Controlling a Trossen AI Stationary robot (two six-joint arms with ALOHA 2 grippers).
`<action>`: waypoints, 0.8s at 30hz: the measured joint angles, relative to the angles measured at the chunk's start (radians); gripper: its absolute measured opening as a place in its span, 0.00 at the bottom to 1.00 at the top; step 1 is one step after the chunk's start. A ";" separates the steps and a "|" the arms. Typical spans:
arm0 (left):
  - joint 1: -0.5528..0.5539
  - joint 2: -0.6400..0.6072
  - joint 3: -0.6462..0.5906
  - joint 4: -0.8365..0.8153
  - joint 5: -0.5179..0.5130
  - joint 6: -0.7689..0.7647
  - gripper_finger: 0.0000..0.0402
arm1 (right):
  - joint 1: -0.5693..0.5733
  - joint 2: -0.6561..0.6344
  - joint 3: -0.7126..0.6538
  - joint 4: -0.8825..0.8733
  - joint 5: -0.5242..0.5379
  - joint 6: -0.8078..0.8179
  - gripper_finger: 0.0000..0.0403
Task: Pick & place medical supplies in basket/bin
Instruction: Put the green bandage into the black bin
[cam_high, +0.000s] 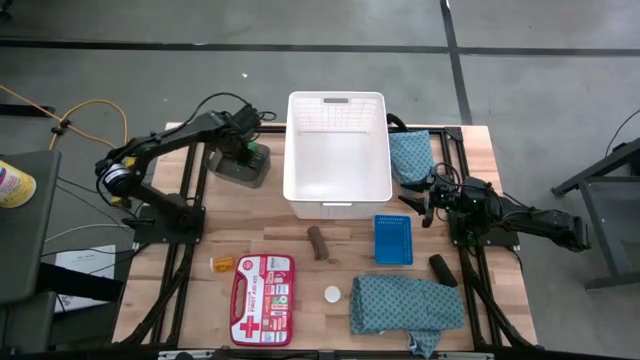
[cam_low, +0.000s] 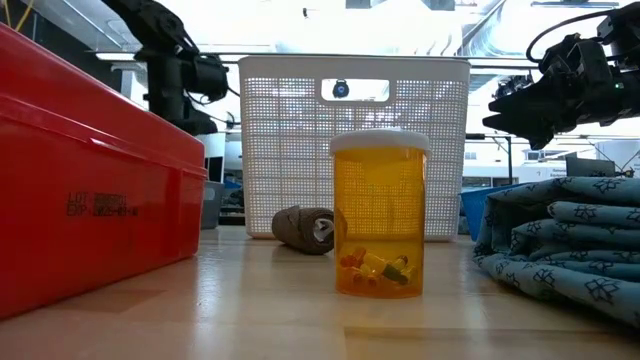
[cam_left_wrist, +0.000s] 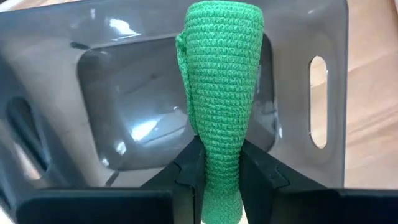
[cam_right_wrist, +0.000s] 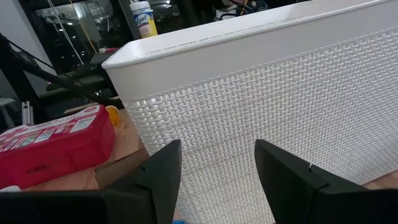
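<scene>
My left gripper (cam_left_wrist: 222, 186) is shut on a green knitted piece (cam_left_wrist: 224, 81) and hangs over the small dark grey bin (cam_left_wrist: 124, 112), which stands at the far left of the table (cam_high: 238, 168). The white latticed basket (cam_high: 337, 150) stands at the far middle. My right gripper (cam_right_wrist: 214, 180) is open and level, facing the basket's right wall (cam_right_wrist: 298, 93) with nothing between its fingers. On the table lie a brown roll (cam_high: 318, 242), a black roll (cam_high: 442, 270), two orange bottles and two teal cloths (cam_high: 405, 305) (cam_high: 408, 155). My left gripper pinches the green piece at its narrow end (cam_left_wrist: 221, 163) between the two fingers (cam_left_wrist: 189, 177). It comes steeply from above. The piece sticks out past the fingertips along them, squeezed thin at the hold and wider at its free end. It hangs clear above the bin's open inside.
A red first aid case (cam_high: 262, 285) lies at the near left, beside one orange bottle (cam_high: 222, 264). A flat blue tray (cam_high: 393, 240) lies right of the brown roll. The basket fills the middle of the table's far half, between the two arms.
</scene>
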 joint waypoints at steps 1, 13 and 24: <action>-0.002 0.006 0.000 0.007 0.000 0.003 0.17 | 0.000 0.000 0.000 0.000 0.000 0.000 0.48; -0.009 0.022 0.000 0.027 0.014 0.001 0.17 | 0.000 0.000 0.000 0.000 0.000 0.000 0.48; -0.026 0.037 0.000 0.031 0.012 -0.009 0.17 | 0.000 0.000 0.000 0.000 0.000 0.000 0.48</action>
